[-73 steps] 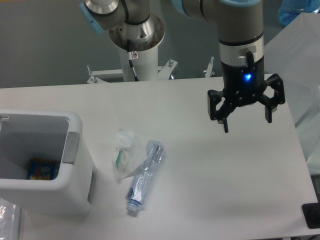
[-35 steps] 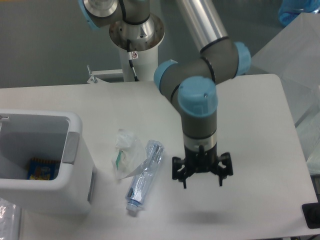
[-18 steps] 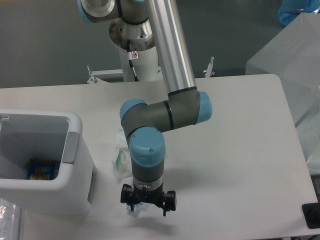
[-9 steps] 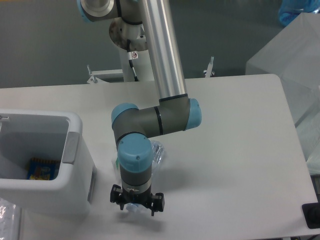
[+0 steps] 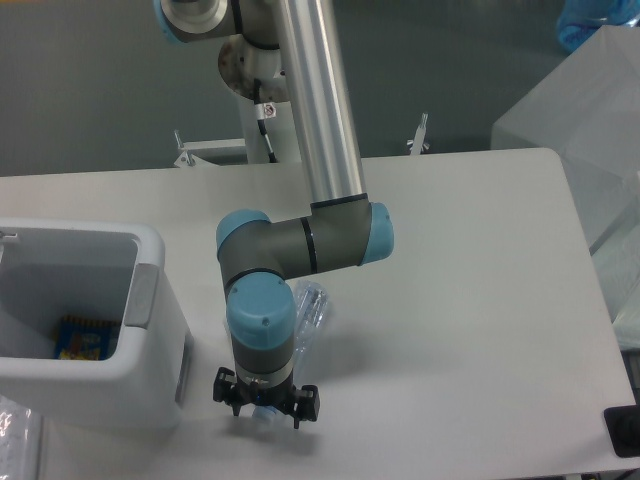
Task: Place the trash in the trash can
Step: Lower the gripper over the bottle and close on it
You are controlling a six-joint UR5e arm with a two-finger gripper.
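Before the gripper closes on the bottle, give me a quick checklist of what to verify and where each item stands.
1. Gripper over the cap end of the bottle: ok, fingers straddle a bluish patch there.
2. Jaws open: ok, fingers look spread.
3. Fingers low enough to grip: cannot tell from this one view.
4. Wrapper out of the grip: cannot tell, the arm hides it.
5. Trash can open on top: ok, a colourful packet lies inside.
6. Clearance from the trash can wall: ok, a gap shows.
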